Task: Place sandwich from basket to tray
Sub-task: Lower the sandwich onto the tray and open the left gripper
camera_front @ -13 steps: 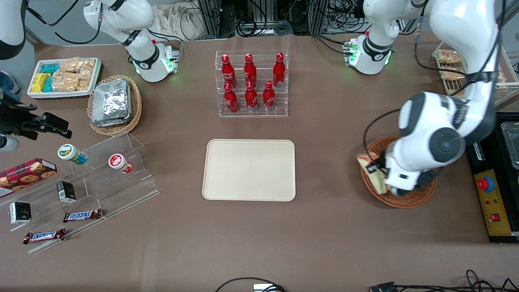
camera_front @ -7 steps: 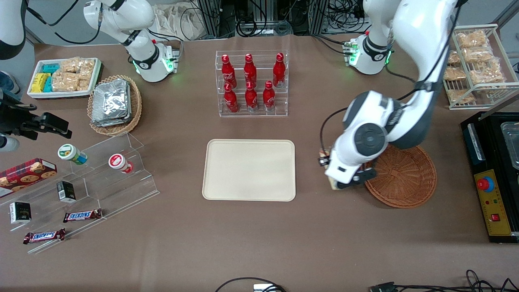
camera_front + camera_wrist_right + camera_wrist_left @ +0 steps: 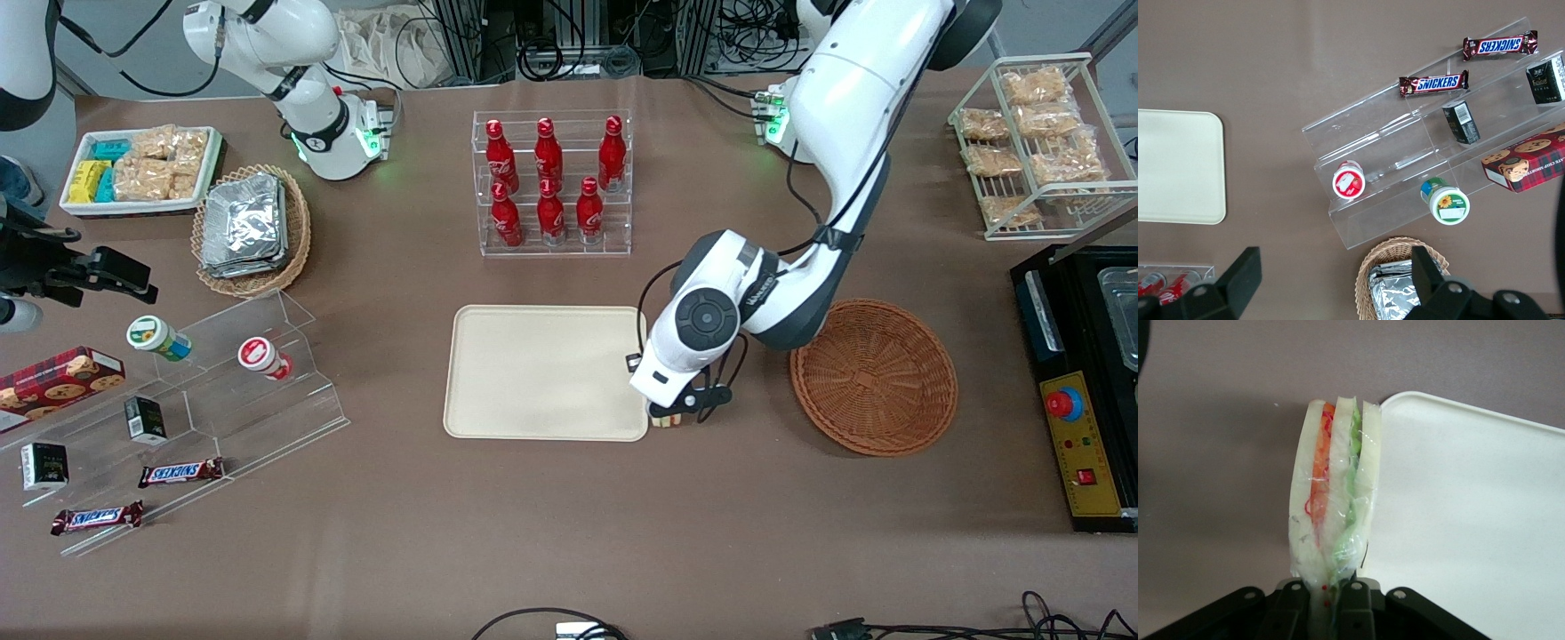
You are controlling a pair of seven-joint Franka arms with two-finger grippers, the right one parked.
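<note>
Front view: the working arm's end effector (image 3: 677, 411) hangs over the corner of the tray (image 3: 542, 373) that lies toward the basket (image 3: 874, 376) and nearer the front camera. It is mostly hidden under the white wrist. A sliver of the sandwich (image 3: 665, 420) pokes out beneath it, just off the tray's rim and above the brown tabletop (image 3: 569, 533). The round woven basket sits toward the working arm's end of the tabletop, apart from the tray, with nothing visible in it. A clear rack of red bottles (image 3: 551, 182) stands farther from the camera than the tray.

Left wrist view: the end effector (image 3: 1326, 600) is closed down narrowly on the sandwich (image 3: 1333, 500), its two black fingers (image 3: 1355, 603) pinching the narrow end of the wedge. The sandwich stands on edge, showing three pale bread layers with an orange filling band and a green one between them, all under creased clear wrap. It hangs beside the tray's (image 3: 1471, 520) rounded corner, one bread face roughly in line with the rim, the rest over bare tabletop (image 3: 1218, 453).

Right wrist view: the cream tray (image 3: 1178, 167) lies flat and bare beside a stepped clear display stand (image 3: 1405, 173).
</note>
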